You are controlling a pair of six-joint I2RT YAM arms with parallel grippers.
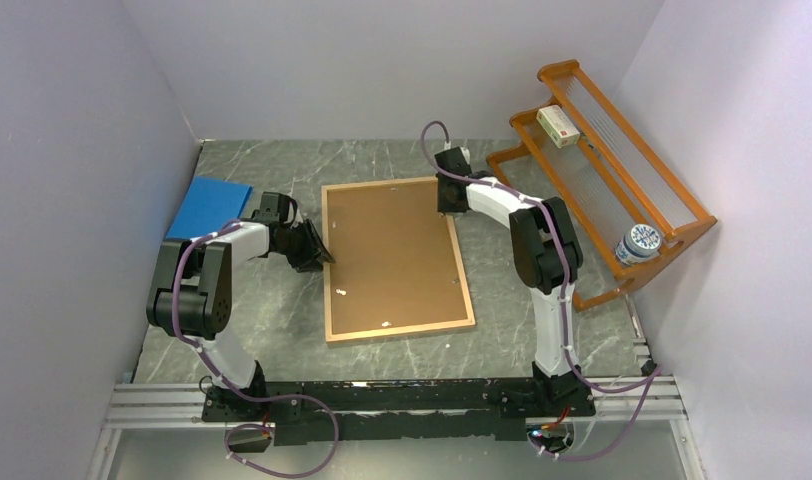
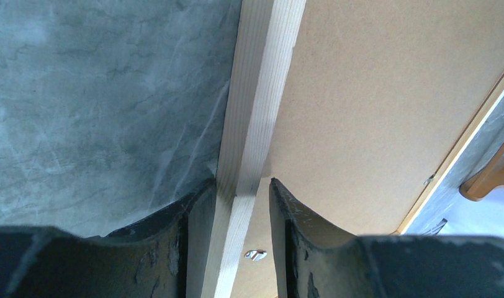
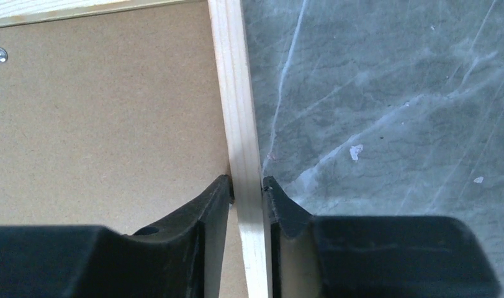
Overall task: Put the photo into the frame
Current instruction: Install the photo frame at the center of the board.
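Observation:
The frame [image 1: 328,280] lies flat mid-table, its narrow light wooden border around a brown hardboard backing panel [image 1: 392,255] that faces up. The photo is not in view. My left gripper [image 1: 320,255] is at the frame's left border and straddles it [image 2: 240,186]. Its jaws are open: the outer finger touches the wood [image 2: 262,74] and the inner finger stands off over the backing. My right gripper [image 1: 448,208] is at the far right end of the frame. It is shut [image 3: 246,183] on the right border [image 3: 234,93].
A plain blue sheet [image 1: 210,207] lies at the back left behind the left arm. An orange slatted rack [image 1: 592,215] stands at the right, holding a small box [image 1: 558,126] and a blue-and-white jar [image 1: 637,243]. Small metal clips [image 2: 256,254] sit on the backing.

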